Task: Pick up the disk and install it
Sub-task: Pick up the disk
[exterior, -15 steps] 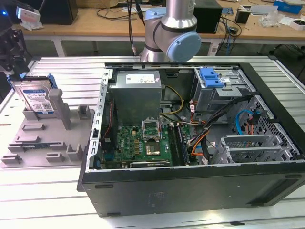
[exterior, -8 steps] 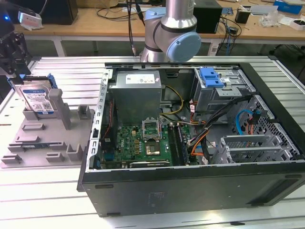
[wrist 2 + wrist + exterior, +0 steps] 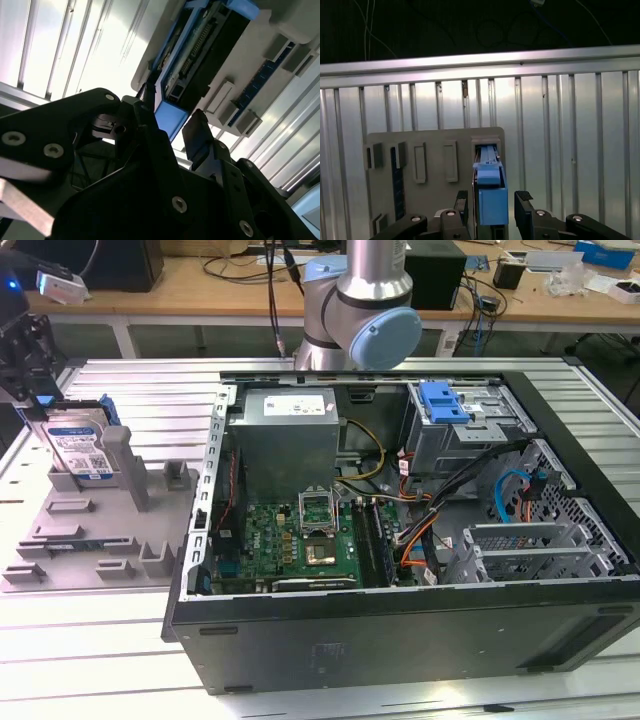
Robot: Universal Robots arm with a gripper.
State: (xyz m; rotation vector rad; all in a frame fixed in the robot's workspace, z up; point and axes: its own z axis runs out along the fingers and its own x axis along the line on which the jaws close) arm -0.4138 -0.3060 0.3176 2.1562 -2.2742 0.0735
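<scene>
Now gripper (image 3: 492,197) open, 2 fingers (image 3: 524,201) straddling top edge of disk (image 3: 80,447) standing upright in grey holder (image 3: 90,540).

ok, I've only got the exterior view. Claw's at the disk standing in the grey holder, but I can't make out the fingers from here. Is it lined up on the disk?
Observer: Yes. In the first wrist view the disk sits with its blue bracket between the two fingers of the claw.
Operator: clamped?
Observer: No. A gap shows on each side of the bracket, so the claw is open.
Operator: centred?
Observer: Looks so. The two gaps are about even in the first wrist view.
</scene>
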